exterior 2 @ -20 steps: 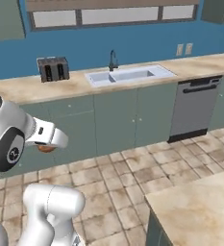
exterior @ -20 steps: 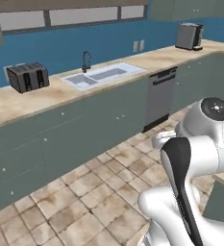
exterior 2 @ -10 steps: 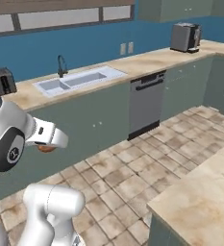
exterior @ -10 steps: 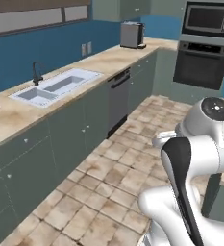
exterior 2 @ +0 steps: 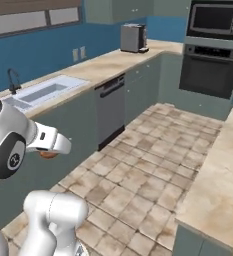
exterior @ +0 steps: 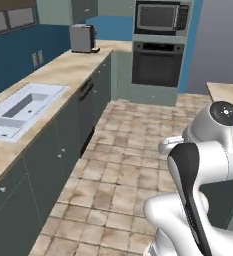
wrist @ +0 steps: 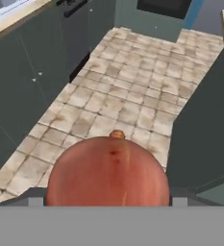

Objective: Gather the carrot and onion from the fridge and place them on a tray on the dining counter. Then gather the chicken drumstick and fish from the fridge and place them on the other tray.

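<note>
— So where's the onion (wrist: 107,170) now?
— Pinched in my pincer (wrist: 107,202), jaws spread wide around its bulk, at six o'clock in my hand view.
— Why held low over the floor (wrist: 128,96)?
— Probably tucked close for carrying toward the dining counter (exterior 2: 223,175).

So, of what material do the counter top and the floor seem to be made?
The counter top looks like polished beige stone, perhaps marble: mottled veins, a soft sheen. The floor looks like matte stone or ceramic tile: square slabs with dark grout lines and brown blotches.

The base has swung toward the oven (exterior: 157,64).
</note>
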Robot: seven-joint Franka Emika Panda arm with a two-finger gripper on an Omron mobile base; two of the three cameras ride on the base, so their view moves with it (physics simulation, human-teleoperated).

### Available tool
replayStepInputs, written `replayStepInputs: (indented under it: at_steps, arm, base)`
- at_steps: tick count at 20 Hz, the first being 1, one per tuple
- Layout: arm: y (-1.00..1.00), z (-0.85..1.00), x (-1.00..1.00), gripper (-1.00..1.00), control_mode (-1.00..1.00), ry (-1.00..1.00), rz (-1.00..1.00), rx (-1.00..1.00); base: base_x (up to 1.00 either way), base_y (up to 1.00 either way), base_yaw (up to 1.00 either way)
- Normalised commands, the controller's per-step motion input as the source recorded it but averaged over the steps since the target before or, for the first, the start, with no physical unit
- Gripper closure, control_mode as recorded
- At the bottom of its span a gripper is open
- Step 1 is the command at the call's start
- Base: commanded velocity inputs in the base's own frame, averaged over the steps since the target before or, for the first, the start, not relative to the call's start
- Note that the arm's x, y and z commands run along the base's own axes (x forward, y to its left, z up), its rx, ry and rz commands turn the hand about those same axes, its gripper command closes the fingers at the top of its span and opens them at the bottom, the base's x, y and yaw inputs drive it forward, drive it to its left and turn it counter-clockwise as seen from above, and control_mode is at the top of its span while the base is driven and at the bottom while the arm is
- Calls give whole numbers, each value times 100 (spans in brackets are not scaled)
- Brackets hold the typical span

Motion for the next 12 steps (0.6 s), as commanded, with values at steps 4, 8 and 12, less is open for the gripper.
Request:
replayStepInputs:
  at_steps: [4, 8, 12]
  arm:
    - [0, 0, 0, 100, 100, 0, 0, 0]
    - [0, 0, 0, 100, 100, 0, 0, 0]
    - [0, 0, 0, 100, 100, 0, 0, 0]
  base:
    - [78, 58, -50]
    - [81, 56, -50]
    - [85, 50, -48]
